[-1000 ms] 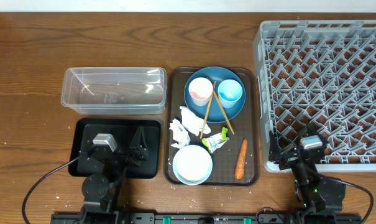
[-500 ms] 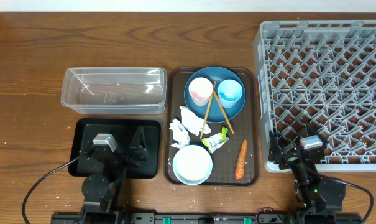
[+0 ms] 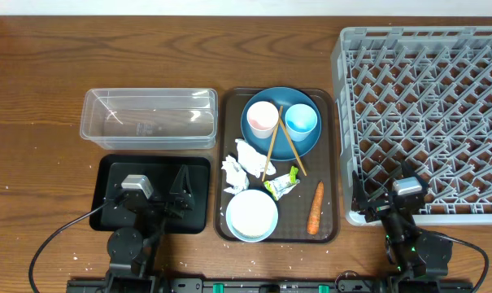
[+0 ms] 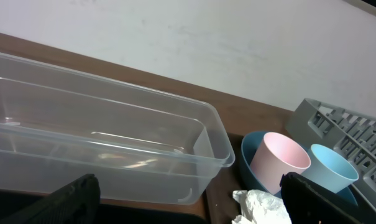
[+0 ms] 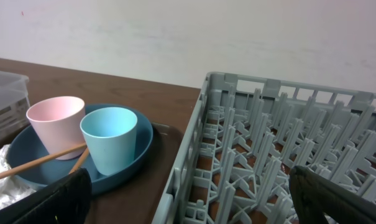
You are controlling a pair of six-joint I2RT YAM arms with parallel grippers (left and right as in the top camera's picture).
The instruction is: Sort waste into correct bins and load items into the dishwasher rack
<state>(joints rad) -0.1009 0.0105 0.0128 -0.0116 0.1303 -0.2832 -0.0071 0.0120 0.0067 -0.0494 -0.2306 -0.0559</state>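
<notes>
Nothing is sorted or loaded yet. Left of the brown serving tray (image 3: 331, 175), the left gripper (image 3: 179, 194) is over the black tray (image 3: 198, 221), jaws wide apart and empty. Right of the serving tray, the right gripper (image 3: 374, 197) sits at the near edge of the dishwasher rack (image 3: 424, 98), jaws likewise spread, holding nothing. On the serving tray lie the white bowl (image 3: 251, 215), carrot (image 3: 315, 207), wrapper (image 3: 283, 184) and tissues (image 3: 244, 163), then the blue plate (image 3: 280, 145) carrying chopsticks (image 3: 272, 146), pink cup (image 3: 262, 118) and light blue cup (image 3: 301, 120). The clear tub (image 3: 148, 118), left of its far end, is empty, as is the rack. Nothing has moved since the earlier frames.
</notes>
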